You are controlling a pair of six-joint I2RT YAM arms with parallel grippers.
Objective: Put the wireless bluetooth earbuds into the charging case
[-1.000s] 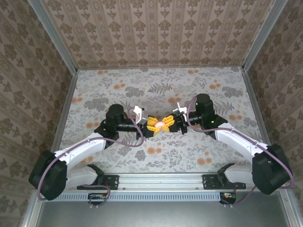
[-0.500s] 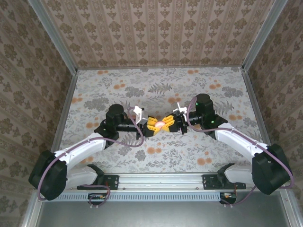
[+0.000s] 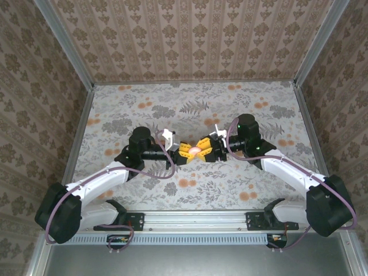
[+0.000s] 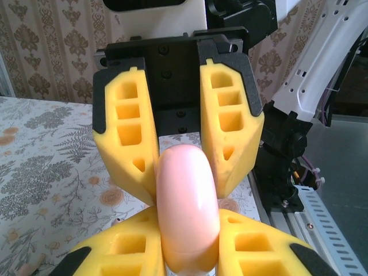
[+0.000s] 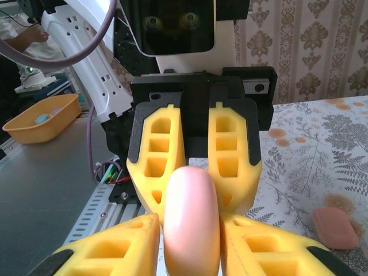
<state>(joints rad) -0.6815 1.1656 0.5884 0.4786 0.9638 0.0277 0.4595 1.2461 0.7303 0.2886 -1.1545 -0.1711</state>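
Charging case (image 4: 188,213) sits mid-table between the arms, its lower end cut off in both wrist views. Left gripper (image 3: 185,151) pinches it edge-on, jaws narrow; right gripper is opening around it from the opposite side, letting go.

The pale pink charging case (image 4: 188,213) is smooth, glossy plastic with soft highlights. The yellow gripper fingers (image 4: 230,138) look like matt moulded plastic, and the bench (image 3: 190,109) wears a matt, floral-printed covering.
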